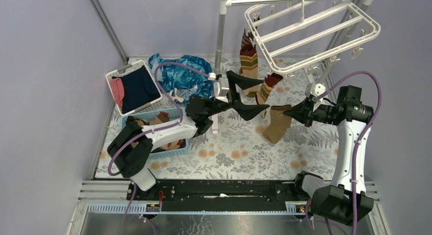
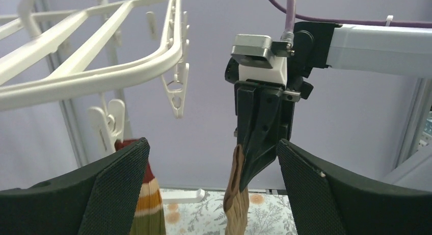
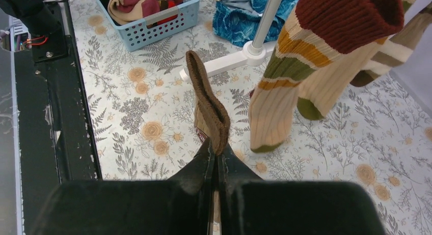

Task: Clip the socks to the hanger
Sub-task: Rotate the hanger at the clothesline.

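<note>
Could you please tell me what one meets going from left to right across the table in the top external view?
white basket → blue patterned cloth → left gripper → brown sock → right gripper

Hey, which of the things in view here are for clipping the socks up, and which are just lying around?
For the job:
hanger
brown sock in the right gripper
striped socks already clipped
spare socks in the blue basket

Lying about:
blue patterned cloth
white basket of navy and pink clothes
</note>
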Controlling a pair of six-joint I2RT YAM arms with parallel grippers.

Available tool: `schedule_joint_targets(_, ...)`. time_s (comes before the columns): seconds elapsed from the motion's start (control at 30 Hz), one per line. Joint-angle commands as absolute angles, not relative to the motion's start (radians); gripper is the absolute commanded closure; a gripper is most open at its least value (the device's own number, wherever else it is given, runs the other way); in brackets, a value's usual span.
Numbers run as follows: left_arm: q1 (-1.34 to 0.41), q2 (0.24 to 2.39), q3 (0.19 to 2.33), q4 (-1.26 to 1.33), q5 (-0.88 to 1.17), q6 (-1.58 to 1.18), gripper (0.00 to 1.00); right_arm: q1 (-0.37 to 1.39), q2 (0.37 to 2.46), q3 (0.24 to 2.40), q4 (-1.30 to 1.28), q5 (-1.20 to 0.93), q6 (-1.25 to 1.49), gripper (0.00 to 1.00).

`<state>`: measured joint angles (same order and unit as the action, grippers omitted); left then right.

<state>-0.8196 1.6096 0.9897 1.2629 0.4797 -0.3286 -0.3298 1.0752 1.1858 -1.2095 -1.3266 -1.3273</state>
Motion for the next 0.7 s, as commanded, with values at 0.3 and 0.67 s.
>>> schedule_joint_targets(0.3,-0.919,1.772,1.194,1.195,0.392,-0.155,0.06,-0.324,1.088,1.216,-1.152,-1.305,-1.232,0.96)
schedule_joint_targets(0.67,-0.956,1.892,1.332,1.150,0.304,-0.145,0.06,-0.324,1.078,1.177,-1.075,-1.288,-1.159,0.97)
